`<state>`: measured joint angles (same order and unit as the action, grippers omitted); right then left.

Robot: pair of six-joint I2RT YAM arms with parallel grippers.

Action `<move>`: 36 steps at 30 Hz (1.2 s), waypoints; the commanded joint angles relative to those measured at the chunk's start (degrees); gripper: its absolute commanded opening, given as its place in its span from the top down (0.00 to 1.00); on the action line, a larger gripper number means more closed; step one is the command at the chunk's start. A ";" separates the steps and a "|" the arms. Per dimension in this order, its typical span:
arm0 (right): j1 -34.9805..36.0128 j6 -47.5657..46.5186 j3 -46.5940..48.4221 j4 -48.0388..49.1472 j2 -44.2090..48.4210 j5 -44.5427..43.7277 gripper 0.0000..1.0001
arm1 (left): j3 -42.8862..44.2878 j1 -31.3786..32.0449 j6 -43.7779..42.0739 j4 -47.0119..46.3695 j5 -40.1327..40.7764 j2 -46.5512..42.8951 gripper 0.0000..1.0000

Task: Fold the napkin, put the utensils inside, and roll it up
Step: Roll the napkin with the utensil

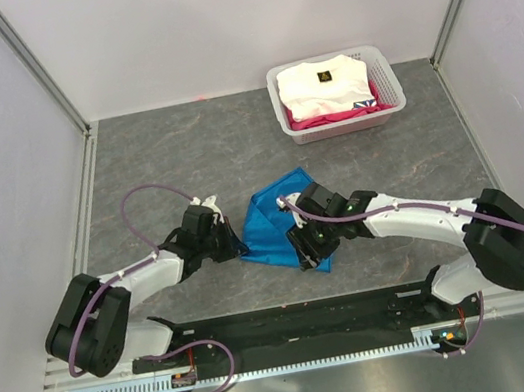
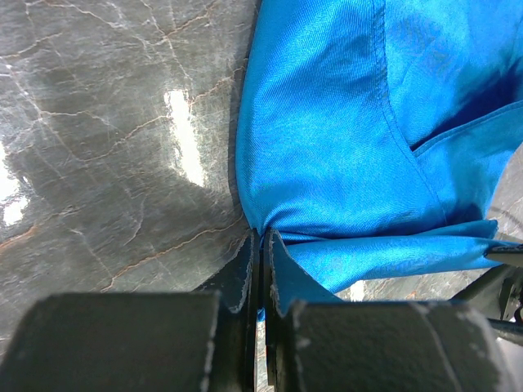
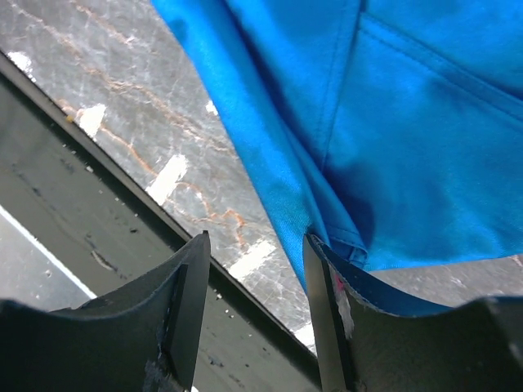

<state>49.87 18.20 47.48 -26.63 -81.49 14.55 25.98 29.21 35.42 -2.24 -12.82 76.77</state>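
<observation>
Folding looks like the step in hand, judging by how the napkin lies: a bunched blue heap on the table between the two arms, away from their bases and well apart from the basket of white and pink clothes at the far side. The left gripper has its jaws pressed together on a corner of the cloth, and the fabric fans away from the pinch. The right gripper stands parted with nothing between its jaws; a hemmed edge of the napkin touches the inner face of one finger only. To do this well, the right jaws should probably slide over that edge and close on it before any lift. Both arms could then draw apart to pull the cloth flat, so the fold lands with corners matched. No view shows the utensils.
</observation>
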 commanded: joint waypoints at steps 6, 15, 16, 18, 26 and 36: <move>-1.35 -1.67 -0.64 2.55 -4.11 -2.33 0.43 | 0.39 -0.12 -2.37 4.88 0.78 1.36 0.98; -1.35 -1.67 -2.22 3.61 -6.57 -3.21 0.43 | 0.83 -0.21 -2.46 5.14 0.43 1.36 0.98; -1.18 -1.85 -1.52 3.00 -5.70 -3.29 0.43 | 0.92 -0.21 -2.55 5.23 0.43 1.45 0.98; -0.04 -2.81 -0.21 0.80 -4.03 -5.31 0.43 | 1.27 -0.21 -2.72 6.10 0.25 1.71 0.98; 10.07 -6.33 5.95 -0.71 -0.95 -24.45 0.40 | 3.03 -0.21 -2.64 8.92 0.25 3.21 0.98; 15.96 -11.77 3.84 9.84 -6.30 -27.04 0.40 | 3.99 -0.38 -2.99 9.80 -0.72 3.91 0.98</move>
<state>64.71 9.58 51.88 -21.71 -84.58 -11.09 29.67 28.95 35.00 2.72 -13.69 79.13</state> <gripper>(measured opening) 0.600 0.034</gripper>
